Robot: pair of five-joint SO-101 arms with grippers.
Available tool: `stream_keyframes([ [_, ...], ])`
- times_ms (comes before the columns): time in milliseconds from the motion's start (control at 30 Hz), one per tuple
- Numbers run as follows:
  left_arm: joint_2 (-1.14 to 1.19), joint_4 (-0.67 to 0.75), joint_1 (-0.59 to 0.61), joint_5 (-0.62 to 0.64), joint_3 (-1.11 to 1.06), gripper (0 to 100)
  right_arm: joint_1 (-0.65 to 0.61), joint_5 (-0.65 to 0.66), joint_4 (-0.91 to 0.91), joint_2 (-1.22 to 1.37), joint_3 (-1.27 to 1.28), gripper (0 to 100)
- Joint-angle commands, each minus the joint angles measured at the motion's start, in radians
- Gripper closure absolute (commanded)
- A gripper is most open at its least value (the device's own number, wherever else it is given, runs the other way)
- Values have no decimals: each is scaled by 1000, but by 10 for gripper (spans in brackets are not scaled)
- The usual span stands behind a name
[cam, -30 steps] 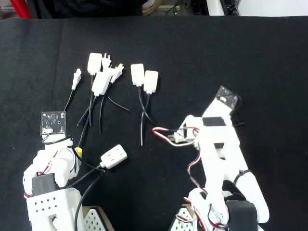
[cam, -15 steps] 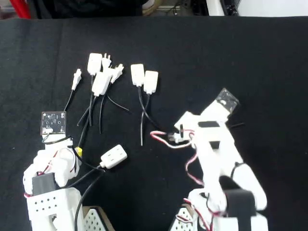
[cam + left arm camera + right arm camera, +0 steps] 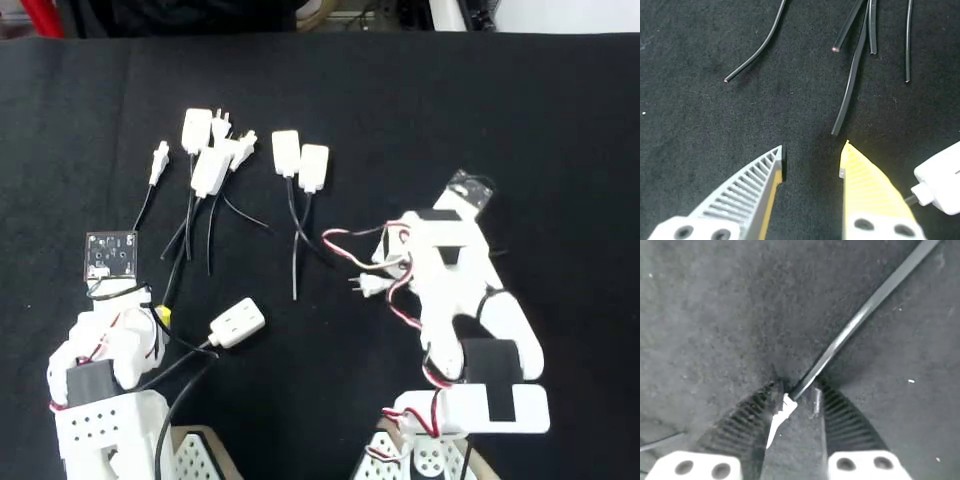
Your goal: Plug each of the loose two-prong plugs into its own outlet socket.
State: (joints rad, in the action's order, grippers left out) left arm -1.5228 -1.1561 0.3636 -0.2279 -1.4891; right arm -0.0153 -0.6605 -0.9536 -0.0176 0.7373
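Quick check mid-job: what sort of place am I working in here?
Most likely a robotics lab test bench: a table under black cloth, two small white arms with exposed wires, and two-prong plugs and outlet sockets on cut cords laid out.

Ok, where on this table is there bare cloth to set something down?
Bare: the far strip of the cloth beyond the sockets, and the right side past the right claw, closing on a cable. Crowded: plugs and cords before the left claw.
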Motion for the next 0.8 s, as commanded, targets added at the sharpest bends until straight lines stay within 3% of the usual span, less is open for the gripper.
stream_keyframes([
  [0,-5,15,-10,0,8,805,0,49,-83,-4,-97,959],
  [233,-5,15,-10,0,8,805,14,172,-348,5,-271,959],
  [533,-5,15,-10,0,8,805,6,388,-373,7,-364,957],
  [667,-5,15,-13,0,8,805,20,334,-450,5,-340,948],
  [767,-5,15,-13,0,8,805,21,305,-473,5,-306,876],
])
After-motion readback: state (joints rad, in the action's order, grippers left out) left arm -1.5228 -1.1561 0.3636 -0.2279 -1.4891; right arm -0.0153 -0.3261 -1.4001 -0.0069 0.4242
